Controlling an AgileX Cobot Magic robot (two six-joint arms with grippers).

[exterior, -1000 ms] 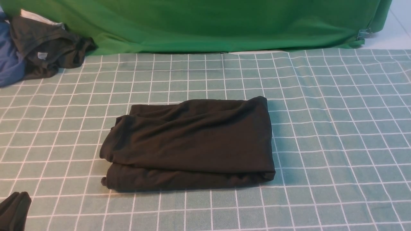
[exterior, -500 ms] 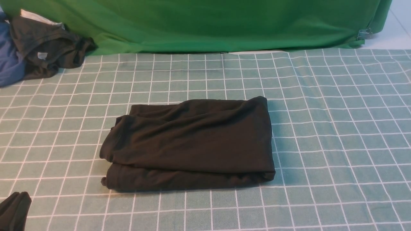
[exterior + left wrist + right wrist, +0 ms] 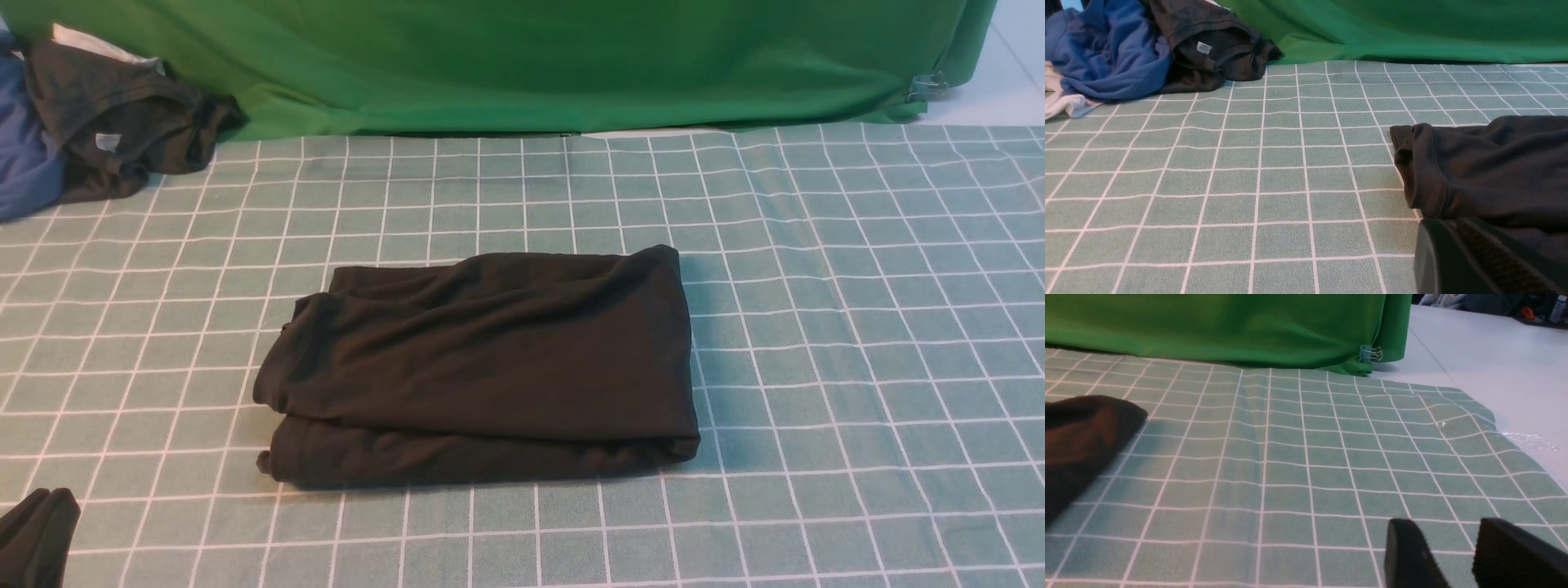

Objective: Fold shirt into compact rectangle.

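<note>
The black shirt (image 3: 490,359) lies folded into a rough rectangle in the middle of the checked cloth, with layered edges along its near and left sides. Its print and neck label are hidden. My left gripper (image 3: 41,498) shows at the near left corner, well clear of the shirt. In the left wrist view one ribbed finger (image 3: 1457,253) sits in front of the shirt's (image 3: 1494,171) hemmed corner, holding nothing. My right gripper (image 3: 1447,535) is open over bare cloth, with the shirt's (image 3: 1077,433) corner far off to one side. It is out of the front view.
A dark grey garment with a pale tag (image 3: 122,122) and a blue garment (image 3: 24,155) are heaped at the far left. A green backdrop (image 3: 522,57) hangs along the back. The checked cloth (image 3: 857,327) ends at its right edge on white table (image 3: 1494,355).
</note>
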